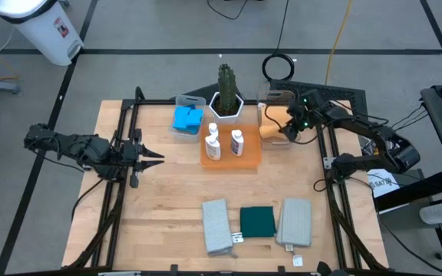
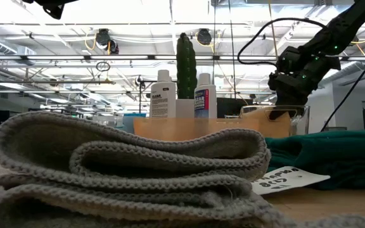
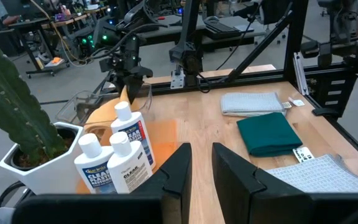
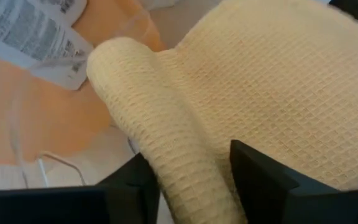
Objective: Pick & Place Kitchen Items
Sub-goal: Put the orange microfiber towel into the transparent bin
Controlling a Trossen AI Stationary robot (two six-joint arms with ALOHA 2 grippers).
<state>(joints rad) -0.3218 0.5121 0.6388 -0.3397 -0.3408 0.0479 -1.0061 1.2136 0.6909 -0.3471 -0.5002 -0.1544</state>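
Lying folded in the clear bin (image 1: 265, 107) at the far right, the orange cloth (image 4: 241, 106) sits directly between the right gripper's (image 1: 292, 129) parted fingers, apparently just let go. The left gripper (image 1: 153, 158) waits left of centre, nearly closed.

We see pale waffle-weave cloth (image 4: 241, 93), coarse knit grey cloth (image 2: 125, 171), glossy white plastic bottles (image 3: 123, 158), matt wood table (image 1: 167, 199).

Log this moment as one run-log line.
right gripper: open astride folded orange cloth in clear bin | left gripper: idle above table's left side | two grey cloths, green cloth: on table
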